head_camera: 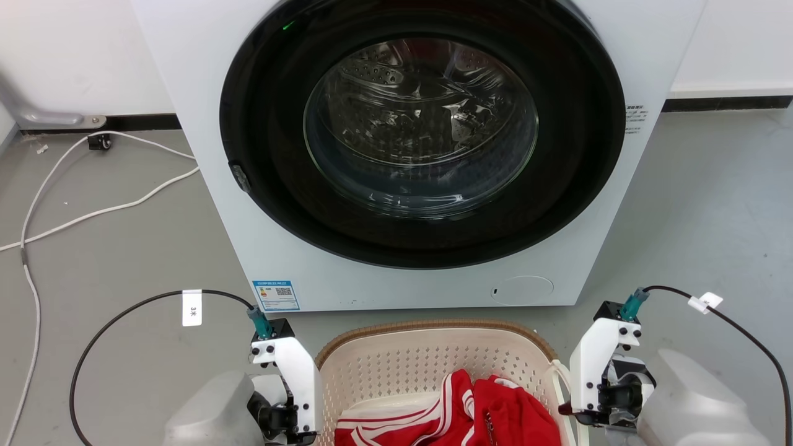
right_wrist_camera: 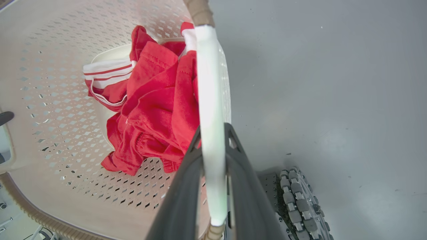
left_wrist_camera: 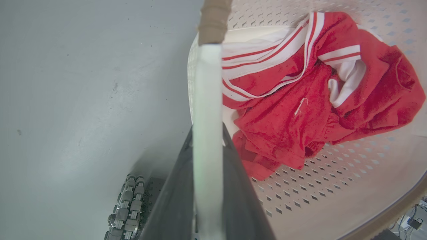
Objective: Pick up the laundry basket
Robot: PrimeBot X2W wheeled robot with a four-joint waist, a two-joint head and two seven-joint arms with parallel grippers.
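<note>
— Between the left gripper [left_wrist_camera: 207,130] and the right gripper [right_wrist_camera: 213,130], what lay?
— The laundry basket [head_camera: 396,365], cream and perforated with a brown rim [head_camera: 433,324]. Whether it rested on the floor [head_camera: 111,266] or hung clear of it, I could not tell.
— And the fingers?
— The left fingers [left_wrist_camera: 176,200] were pressed against both faces of the white side handle [left_wrist_camera: 206,83], pinching it. The right fingers [right_wrist_camera: 245,193] pinched the opposite handle [right_wrist_camera: 208,73] the same way.
— Anything inside?
— A red garment [left_wrist_camera: 283,126] with white stripes, bunched on the basket's bottom, inward of both pairs of fingers.
— Further ahead of the fingers?
— Just past the basket's far rim stood a white washer [head_camera: 204,186], its round dark-framed door [head_camera: 421,124] facing the fingers, the steel drum showing through the glass.
— And to the outer side?
— Outward of each pair of fingers was grey floor. A roller wheel [left_wrist_camera: 128,206] showed low beside the left fingers, another [right_wrist_camera: 300,206] beside the right. A black cable [head_camera: 124,310] with a white tag [head_camera: 192,308] looped out from the left gripper's body, and a like one [head_camera: 743,334] from the right. Well away beyond the left fingers, a white cable [head_camera: 80,214] trailed across the floor.
</note>
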